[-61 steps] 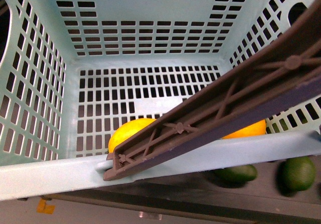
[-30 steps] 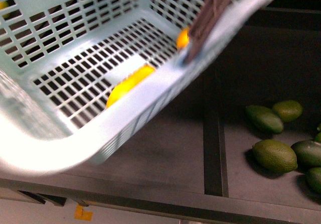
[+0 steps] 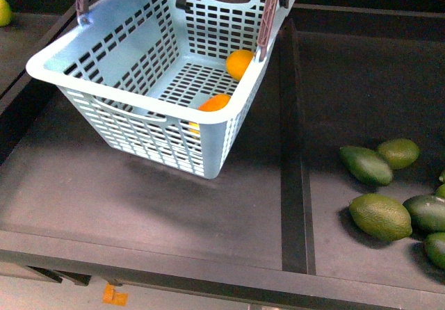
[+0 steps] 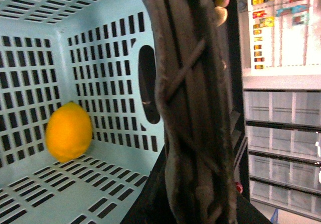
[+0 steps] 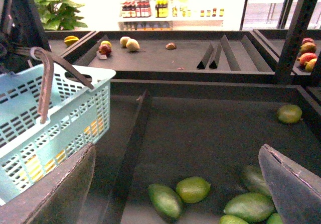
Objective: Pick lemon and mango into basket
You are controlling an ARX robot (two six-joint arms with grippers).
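Nearest in the front view, dark green oval fruits (image 3: 379, 215) lie in the right-hand compartment of the dark display shelf (image 3: 139, 206), beyond a raised divider (image 3: 293, 185). Further back the basket (image 3: 139, 108) hangs tilted above the left compartment, its ribbed handles (image 3: 268, 18) raised. Inside it the mango (image 3: 214, 103) lies against the near wall and the lemon (image 3: 240, 64) sits deeper, by the far corner. The right tool (image 5: 175, 184) is spread wide and empty over the green fruits. The left tool is closed on the handle.
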